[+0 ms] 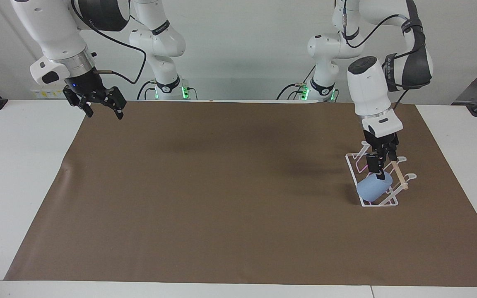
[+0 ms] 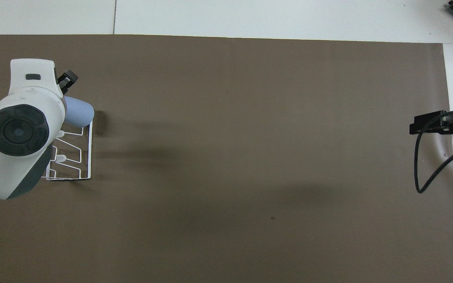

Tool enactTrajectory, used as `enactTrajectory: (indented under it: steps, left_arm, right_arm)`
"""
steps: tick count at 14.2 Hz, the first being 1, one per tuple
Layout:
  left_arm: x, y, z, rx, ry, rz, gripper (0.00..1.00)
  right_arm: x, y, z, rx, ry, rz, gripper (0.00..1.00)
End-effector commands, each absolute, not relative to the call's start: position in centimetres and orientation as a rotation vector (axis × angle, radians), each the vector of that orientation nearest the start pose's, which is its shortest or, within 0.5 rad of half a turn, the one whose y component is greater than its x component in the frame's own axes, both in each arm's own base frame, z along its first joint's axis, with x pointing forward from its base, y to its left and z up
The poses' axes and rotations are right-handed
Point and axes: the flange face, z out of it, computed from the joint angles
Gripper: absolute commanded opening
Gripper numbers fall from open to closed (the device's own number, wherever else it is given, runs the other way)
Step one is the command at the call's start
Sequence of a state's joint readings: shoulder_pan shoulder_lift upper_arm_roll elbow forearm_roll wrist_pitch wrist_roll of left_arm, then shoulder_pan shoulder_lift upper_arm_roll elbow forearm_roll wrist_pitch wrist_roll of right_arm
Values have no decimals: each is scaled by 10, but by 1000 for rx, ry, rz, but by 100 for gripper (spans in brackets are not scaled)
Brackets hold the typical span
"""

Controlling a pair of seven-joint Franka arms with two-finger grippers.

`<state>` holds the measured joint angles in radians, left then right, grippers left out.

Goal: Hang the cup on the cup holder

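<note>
The light-blue cup [image 1: 371,188] [image 2: 79,111] hangs tilted on a prong of the white wire cup holder [image 1: 352,166] [image 2: 89,157], at the holder's end farthest from the robots. My left gripper [image 1: 379,169] hovers just above the cup, open, with nothing between its fingers. In the overhead view the left arm's wrist hides most of that hand, and only one fingertip [image 2: 68,77] shows. My right gripper [image 1: 100,108] [image 2: 427,124] waits open in the air over the mat's edge at the right arm's end.
A brown mat [image 1: 222,186] covers most of the white table [image 1: 15,174]. A light wooden dowel [image 1: 400,176] runs along the top of the cup holder. A black cable [image 2: 427,173] hangs from the right arm's wrist.
</note>
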<state>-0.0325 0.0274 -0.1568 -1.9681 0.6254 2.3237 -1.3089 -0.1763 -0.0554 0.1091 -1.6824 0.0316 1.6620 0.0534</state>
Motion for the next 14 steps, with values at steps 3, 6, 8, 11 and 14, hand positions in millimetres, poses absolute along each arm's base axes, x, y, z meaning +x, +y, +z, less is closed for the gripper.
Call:
enactTrajectory:
  steps: [3,6,8,11,14]
  left_arm:
    - [584,-62,539,-2842,-1017,-598,100]
    - [574,-28,553,-2975,-822,-384,100]
    - [566,-22,569,-3038,-638,-229,100]
    - [549,-21,577,-3095,-338,-59,100]
    - [536,-23,592,-3098,-13,73,100]
  right_arm:
    - [537,-33,611,-3123,169,-62,100]
    - [537,-33,611,-3123,169,-62,100]
    - [537,-33,611,-3123,169,-62,100]
    - [537,-33,611,-3123,166,-62,100]
    - [537,-33,611,-3123,169,-62,100]
